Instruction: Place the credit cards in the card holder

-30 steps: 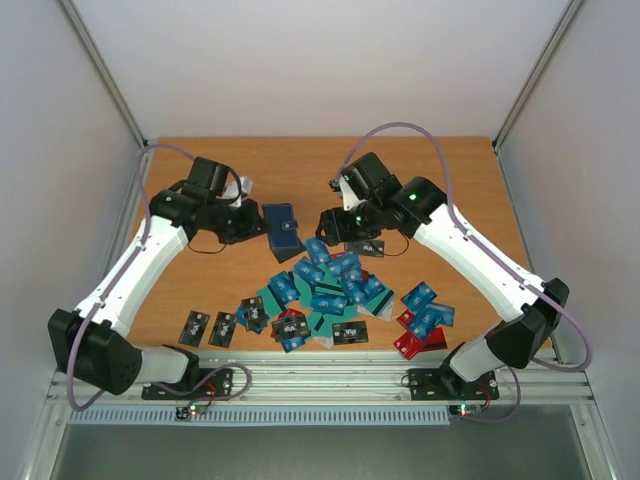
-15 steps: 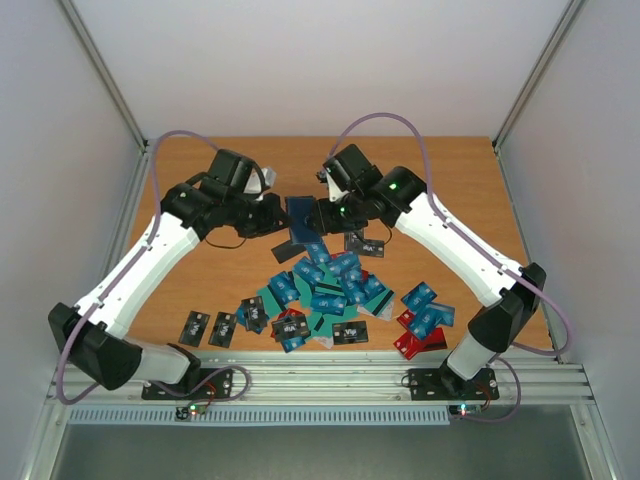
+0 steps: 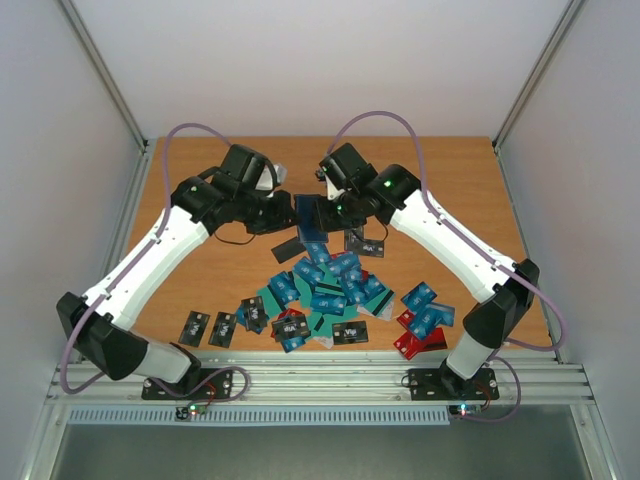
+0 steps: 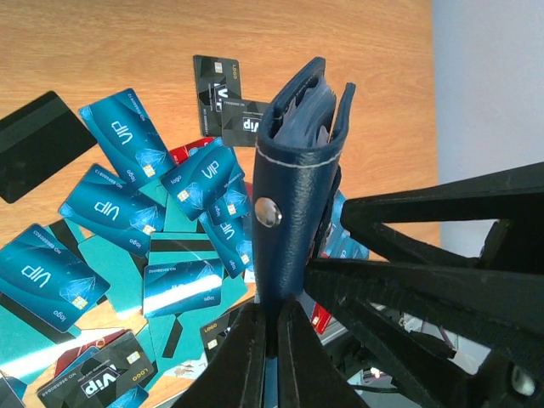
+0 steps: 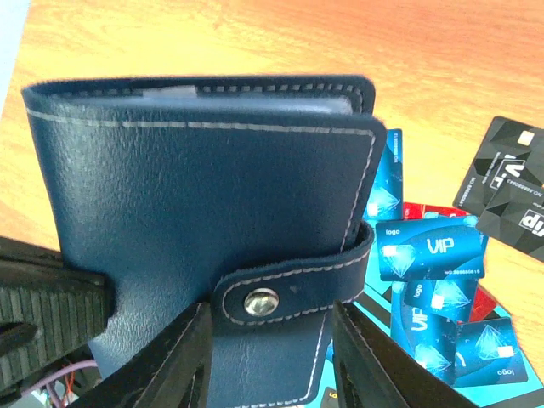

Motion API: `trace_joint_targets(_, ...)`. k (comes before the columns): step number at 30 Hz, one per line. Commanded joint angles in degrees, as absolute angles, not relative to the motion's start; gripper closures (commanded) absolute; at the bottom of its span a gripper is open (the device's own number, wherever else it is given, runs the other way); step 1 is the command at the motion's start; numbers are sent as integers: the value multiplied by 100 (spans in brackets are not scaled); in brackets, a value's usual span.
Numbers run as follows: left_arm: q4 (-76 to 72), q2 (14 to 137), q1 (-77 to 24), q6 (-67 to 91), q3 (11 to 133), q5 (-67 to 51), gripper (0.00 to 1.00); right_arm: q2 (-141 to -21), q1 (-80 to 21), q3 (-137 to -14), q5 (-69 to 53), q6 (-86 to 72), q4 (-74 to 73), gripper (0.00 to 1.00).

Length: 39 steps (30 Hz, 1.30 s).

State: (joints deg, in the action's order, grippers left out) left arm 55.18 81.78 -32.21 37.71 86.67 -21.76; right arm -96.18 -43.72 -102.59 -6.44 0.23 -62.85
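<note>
Top view: holder (image 3: 310, 218) held up between both arms, behind the cards (image 3: 330, 285). The left wrist view shows the left gripper (image 4: 272, 310) pinched tight on its left edge. Right wrist view: right gripper (image 5: 270, 313) part open, astride the snapped strap (image 5: 289, 289). One second ago the holder sat further left, with the right gripper clear of it.

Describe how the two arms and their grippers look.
The left arm and the right arm both have white links with black joints. A lilac cable loops over each. A green light shows on the right one. The left gripper and right gripper have slim black fingers, and one pad is visibly ribbed.
</note>
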Motion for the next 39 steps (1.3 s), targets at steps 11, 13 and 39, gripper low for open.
trace_joint_targets(11,5516,8276,-3311,3676,9035,-2256,100,-9964,-4430,-10715,-44,9,-6678,76)
trace_joint_targets(13,5566,8318,-3309,3662,9089,-2219,100,-9981,-4430,-10723,-29,9,-6715,79)
trace_joint_targets(39,5723,8533,-3437,3480,9557,-2197,100,-10143,-4430,-10857,589,9,-7076,99)
